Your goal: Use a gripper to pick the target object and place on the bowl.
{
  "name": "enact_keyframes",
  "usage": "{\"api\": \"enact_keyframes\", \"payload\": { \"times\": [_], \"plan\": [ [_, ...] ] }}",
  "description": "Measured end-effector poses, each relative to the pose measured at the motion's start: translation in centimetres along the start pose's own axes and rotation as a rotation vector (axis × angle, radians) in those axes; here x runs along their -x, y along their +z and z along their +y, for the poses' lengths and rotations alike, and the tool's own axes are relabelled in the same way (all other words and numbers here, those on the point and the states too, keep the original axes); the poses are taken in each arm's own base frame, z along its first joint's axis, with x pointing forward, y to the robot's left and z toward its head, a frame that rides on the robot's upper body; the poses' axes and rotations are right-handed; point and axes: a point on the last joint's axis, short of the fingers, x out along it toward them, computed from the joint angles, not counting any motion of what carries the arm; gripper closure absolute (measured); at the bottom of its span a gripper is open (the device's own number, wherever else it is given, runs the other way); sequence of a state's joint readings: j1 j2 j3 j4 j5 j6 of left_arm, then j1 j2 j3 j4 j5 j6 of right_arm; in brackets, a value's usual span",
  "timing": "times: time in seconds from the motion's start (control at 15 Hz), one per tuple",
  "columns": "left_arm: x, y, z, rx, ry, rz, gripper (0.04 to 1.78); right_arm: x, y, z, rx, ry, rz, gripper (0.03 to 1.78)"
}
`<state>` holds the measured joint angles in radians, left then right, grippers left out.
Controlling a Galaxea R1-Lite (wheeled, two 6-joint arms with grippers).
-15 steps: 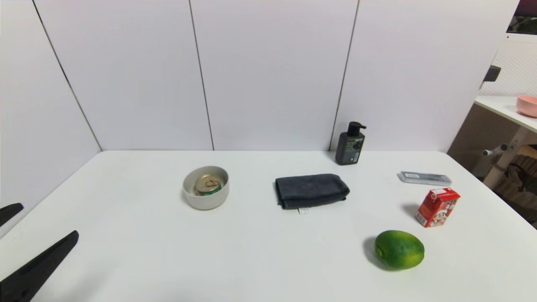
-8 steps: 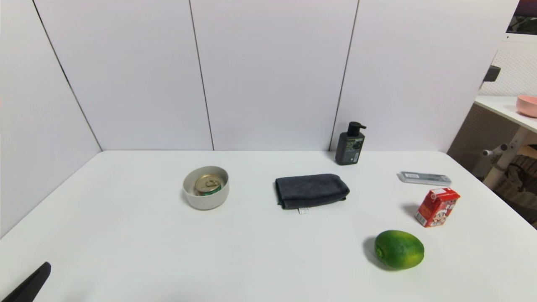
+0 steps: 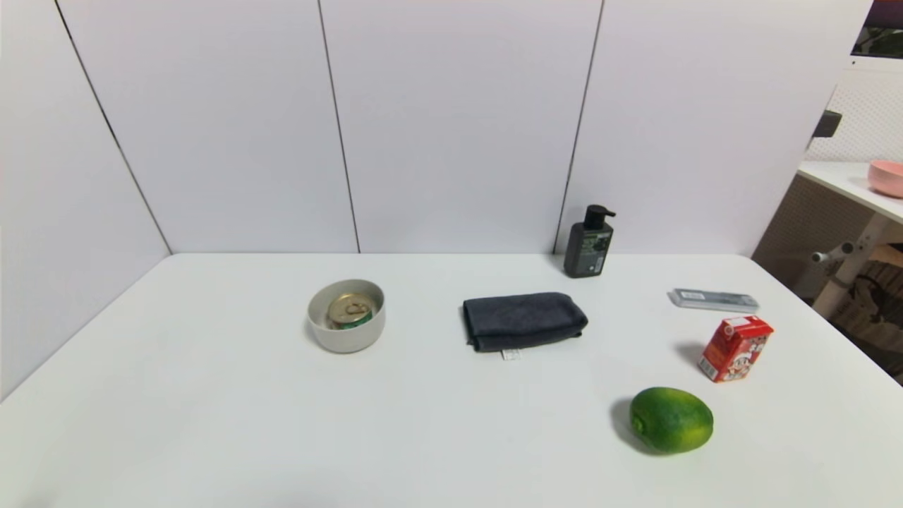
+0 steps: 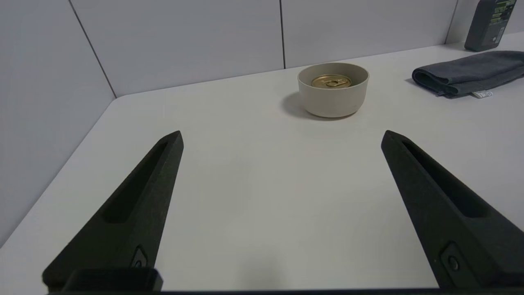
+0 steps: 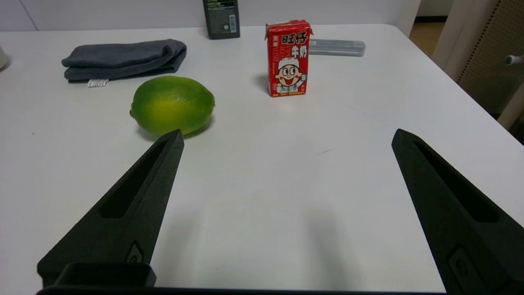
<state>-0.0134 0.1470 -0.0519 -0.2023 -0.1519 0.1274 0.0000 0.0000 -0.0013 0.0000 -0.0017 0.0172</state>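
Note:
The tin can (image 3: 350,310) with a gold pull-tab lid and green label sits inside the off-white bowl (image 3: 346,340) at the table's left middle. Both also show in the left wrist view: the can (image 4: 331,80) in the bowl (image 4: 333,102). My left gripper (image 4: 281,137) is open and empty, low over the table's near left part, well short of the bowl. My right gripper (image 5: 286,135) is open and empty over the table's near right part. Neither gripper shows in the head view.
A folded dark grey cloth (image 3: 523,321) lies at the centre. A dark pump bottle (image 3: 590,242) stands at the back wall. A green oval fruit (image 3: 671,420), a red carton (image 3: 734,348) and a flat grey box (image 3: 714,300) are at the right. A pink bowl (image 3: 886,177) is on a far side table.
My left gripper's black fingers have drawn back toward me and out of the head view's lower left corner. The can and bowl have not moved.

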Motion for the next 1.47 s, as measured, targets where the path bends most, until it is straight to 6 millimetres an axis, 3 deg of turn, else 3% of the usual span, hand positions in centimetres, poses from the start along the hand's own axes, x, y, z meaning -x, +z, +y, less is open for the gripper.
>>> {"api": "enact_keyframes", "payload": {
  "times": [0.53,0.93,1.47],
  "plan": [
    [1.2,-2.0,-0.4,-0.023,0.011,-0.034,0.11,0.0,0.0,0.0,-0.001,0.0,0.0,0.06],
    [1.3,-3.7,-0.5,-0.023,0.071,0.123,0.11,0.0,0.0,0.0,0.0,0.0,0.0,0.06],
    [1.3,-3.7,-0.5,0.015,0.085,0.126,0.11,0.0,0.0,0.0,-0.001,0.0,0.0,0.06]
  ]
}}
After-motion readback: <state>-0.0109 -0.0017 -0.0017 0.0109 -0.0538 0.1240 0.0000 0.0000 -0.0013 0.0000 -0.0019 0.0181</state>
